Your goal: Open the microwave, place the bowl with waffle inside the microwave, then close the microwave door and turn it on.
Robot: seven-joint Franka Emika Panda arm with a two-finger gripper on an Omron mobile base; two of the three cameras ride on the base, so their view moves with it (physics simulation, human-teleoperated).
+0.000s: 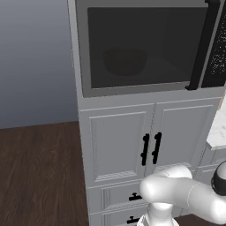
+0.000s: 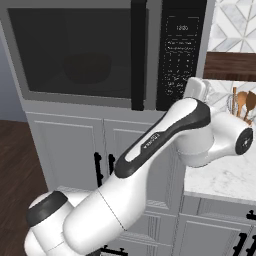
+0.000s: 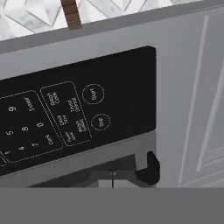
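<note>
The grey microwave (image 1: 81, 53) sits in a grey cabinet column, its door (image 1: 145, 86) closed and the black bar handle (image 1: 201, 48) upright. Through the dark glass the bowl (image 1: 125, 61) shows as a dim round shape; what lies in it cannot be made out. The same bowl (image 2: 86, 67) appears left of the handle (image 2: 138, 55). My hand (image 2: 197, 90) is at the lower right of the black control strip (image 2: 175, 55). Up close, my gripper (image 3: 113, 181) looks shut and empty just off the strip (image 3: 65, 113), near the Start button (image 3: 93, 94) and Stop button (image 3: 101, 121).
Grey panelled cabinet doors (image 1: 119, 145) with short black handles stand below the microwave. A marble counter (image 2: 225, 175) with a holder of wooden utensils (image 2: 242, 105) lies to the right, under a tiled backsplash (image 2: 232, 25). Dark wood floor (image 1: 39, 176) spreads to the left.
</note>
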